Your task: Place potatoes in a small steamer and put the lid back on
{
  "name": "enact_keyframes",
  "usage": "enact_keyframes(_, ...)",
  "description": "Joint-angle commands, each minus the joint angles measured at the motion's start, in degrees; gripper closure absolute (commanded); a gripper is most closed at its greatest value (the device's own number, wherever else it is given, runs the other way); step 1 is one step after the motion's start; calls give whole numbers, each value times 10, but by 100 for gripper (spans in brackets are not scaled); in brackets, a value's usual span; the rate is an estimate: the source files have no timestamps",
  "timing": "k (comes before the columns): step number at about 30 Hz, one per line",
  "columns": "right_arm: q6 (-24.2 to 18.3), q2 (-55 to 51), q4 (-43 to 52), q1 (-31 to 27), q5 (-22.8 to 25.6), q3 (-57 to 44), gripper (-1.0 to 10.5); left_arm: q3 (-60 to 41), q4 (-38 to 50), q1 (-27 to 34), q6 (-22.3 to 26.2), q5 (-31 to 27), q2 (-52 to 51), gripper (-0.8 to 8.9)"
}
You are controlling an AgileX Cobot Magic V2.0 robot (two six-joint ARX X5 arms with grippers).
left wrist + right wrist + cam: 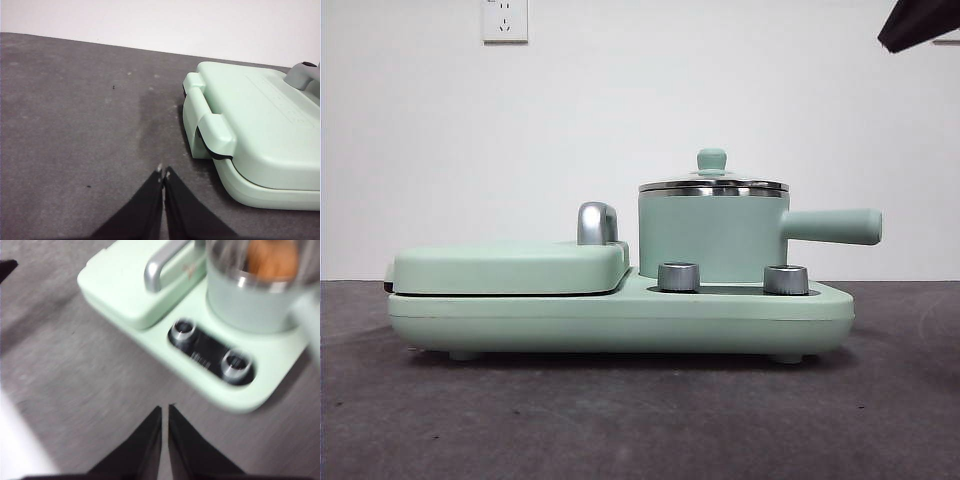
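A plain white wall (720,80) with a socket (505,20) backs the dark grey table (620,420).

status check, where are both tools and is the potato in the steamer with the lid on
Left tool shut, empty, beside the griddle. Right tool shut, empty, short of the knobs. Potato inside the steamer, lid on. Nothing in the way.

A mint-green cooker base (620,325) stands on the dark grey desk (620,430). On the base's left part lies a flat hinged griddle (510,268), closed, with a chrome handle (597,223) rising at its inner end. Two steel knobs (679,277) sit on the base's front ledge, and a white wall socket (505,20) shows high above the griddle.
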Motion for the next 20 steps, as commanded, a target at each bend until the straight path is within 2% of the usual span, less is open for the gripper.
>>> enact_keyframes(1, -102, -58, 67, -38, 6, -56, 928, -7, 7, 0, -2, 0, -1, 808)
enact_keyframes(4, -93, -159, 181, -105, 12, -169, 928, -7, 7, 0, -1, 0, -1, 808)
enact_keyframes(9, -92, -308, 311, -195, 68, -331, 928, -7, 7, 0, -1, 0, -1, 808)
enact_keyframes(15, -57, -390, 340, -233, 77, -432, 928, -7, 7, 0, -1, 0, -1, 807)
enact_keyframes(18, -32, -405, 334, -241, 77, -454, 928, -7, 7, 0, -1, 0, -1, 808)
enact_keyframes(20, -31, -404, 331, -244, 77, -454, 928, -7, 7, 0, -1, 0, -1, 808)
